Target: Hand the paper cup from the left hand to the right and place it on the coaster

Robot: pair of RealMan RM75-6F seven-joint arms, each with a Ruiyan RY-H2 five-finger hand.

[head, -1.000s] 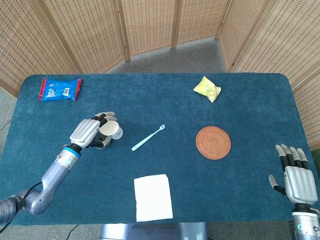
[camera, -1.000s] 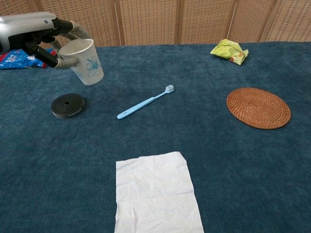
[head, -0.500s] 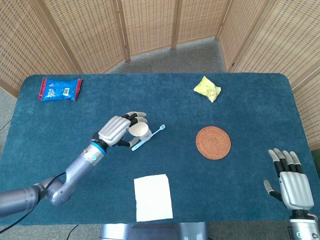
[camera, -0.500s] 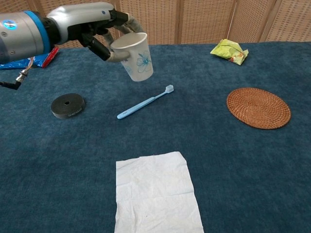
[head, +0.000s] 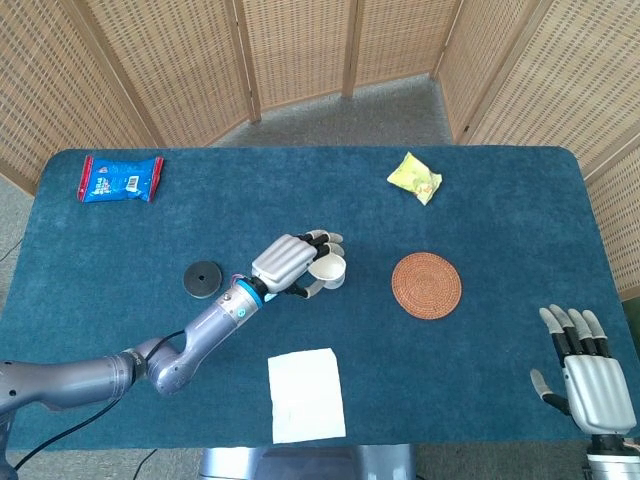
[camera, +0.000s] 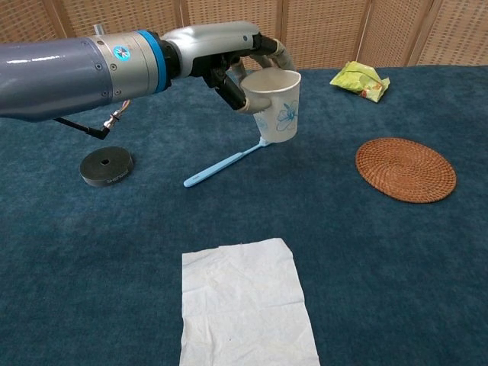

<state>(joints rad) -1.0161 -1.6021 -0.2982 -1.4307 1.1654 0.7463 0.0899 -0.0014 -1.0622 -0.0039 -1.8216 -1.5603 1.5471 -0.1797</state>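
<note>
Left hand grips paper cup upright in the air above the toothbrush, left of the coaster. Right hand empty, fingers spread, at near right worktop edge. Step: carrying to set-down; next, left hand must lower the cup to the table.

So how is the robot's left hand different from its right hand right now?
The left hand grips the paper cup; the right hand holds nothing. The left hand's fingers curl around the cup, while the right hand's fingers are straight and spread apart. The left hand is out over the middle of the table near the coaster; the right hand waits at the near right edge. Both are silver-grey with light grey fingertips.
</note>
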